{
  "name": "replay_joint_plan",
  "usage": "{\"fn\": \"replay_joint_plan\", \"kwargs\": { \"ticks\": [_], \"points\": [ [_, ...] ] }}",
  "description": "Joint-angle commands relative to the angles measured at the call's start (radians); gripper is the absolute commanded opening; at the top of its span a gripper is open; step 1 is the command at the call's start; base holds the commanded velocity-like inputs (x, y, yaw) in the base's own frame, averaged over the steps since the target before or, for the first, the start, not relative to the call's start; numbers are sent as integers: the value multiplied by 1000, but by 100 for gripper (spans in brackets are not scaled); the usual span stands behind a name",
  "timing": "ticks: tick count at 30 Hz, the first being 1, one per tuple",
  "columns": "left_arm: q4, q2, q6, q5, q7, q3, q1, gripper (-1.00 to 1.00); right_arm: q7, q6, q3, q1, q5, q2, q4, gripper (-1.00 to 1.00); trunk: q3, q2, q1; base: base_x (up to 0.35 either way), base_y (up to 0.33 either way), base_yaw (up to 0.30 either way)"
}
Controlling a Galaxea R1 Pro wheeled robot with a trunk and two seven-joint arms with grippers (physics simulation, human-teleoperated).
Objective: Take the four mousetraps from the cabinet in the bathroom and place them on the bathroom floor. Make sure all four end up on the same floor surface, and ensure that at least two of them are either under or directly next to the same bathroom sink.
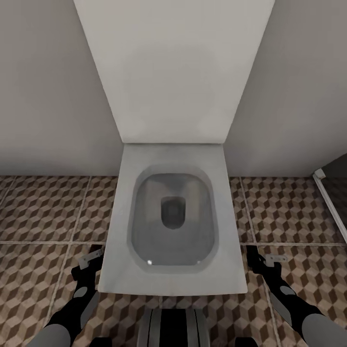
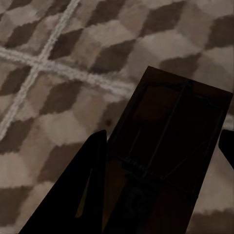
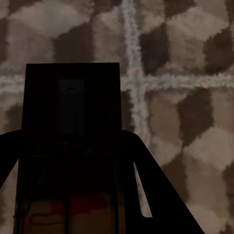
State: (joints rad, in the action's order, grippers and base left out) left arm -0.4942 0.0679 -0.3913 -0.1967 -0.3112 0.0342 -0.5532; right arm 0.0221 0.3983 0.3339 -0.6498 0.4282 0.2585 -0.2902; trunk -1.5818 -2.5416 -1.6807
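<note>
Brown cube-patterned bathroom floor (image 1: 43,212) is spreading around a grey toilet (image 1: 173,221) that I am facing. My left gripper (image 1: 91,258) is pinching one mousetrap (image 2: 170,141), and my right gripper (image 1: 266,260) is pinching another mousetrap (image 3: 73,131), both hanging above the tiles. Neither is lying down yet, so I judge the placing is still ahead.

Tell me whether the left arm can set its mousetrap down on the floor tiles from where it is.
Probably yes. The left gripper holds a mousetrap over bare bathroom floor, beside the toilet; nothing lies beneath it.
</note>
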Motion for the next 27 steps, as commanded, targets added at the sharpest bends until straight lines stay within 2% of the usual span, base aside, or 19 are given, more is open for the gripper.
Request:
{"fn": "replay_joint_plan", "kwargs": {
  "ticks": [1, 27],
  "points": [
    [0, 0, -3, -6, -1, -2, 0, -100, -1, 4, 8, -1, 12, 1, 0, -100, -1, 0, 0, 0, 0, 0],
    [0, 0, -3, -6, -2, -2, 0, -100, -2, 4, 9, 0, 12, 1, 0, -100, -1, 0, 0, 0, 0, 0]
  ]
}}
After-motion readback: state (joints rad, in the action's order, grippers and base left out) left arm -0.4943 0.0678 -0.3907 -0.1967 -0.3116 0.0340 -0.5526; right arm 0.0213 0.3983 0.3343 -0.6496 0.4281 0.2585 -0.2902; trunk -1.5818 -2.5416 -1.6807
